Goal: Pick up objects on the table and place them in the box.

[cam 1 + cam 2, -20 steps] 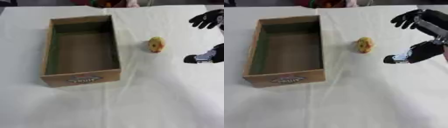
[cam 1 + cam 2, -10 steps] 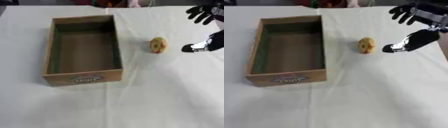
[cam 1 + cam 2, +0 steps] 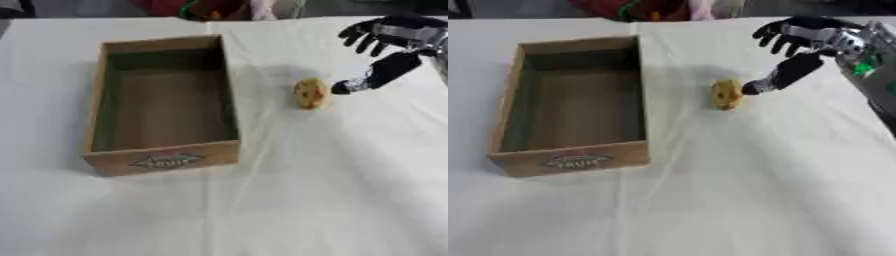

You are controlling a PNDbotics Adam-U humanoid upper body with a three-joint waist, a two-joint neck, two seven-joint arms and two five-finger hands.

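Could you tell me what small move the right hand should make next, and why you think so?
Probably ease the right hand a little further toward the yellow object and close round it. The hand is open, its thumb tip just beside the object and apparently not yet gripping it, and the object lies on the white table, right of the box, which holds nothing.

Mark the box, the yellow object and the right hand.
box [image 3: 163, 162], left eye view, near wall with the label.
yellow object [image 3: 726, 94], right eye view, middle of its face.
right hand [image 3: 820, 36], right eye view, back of the hand.
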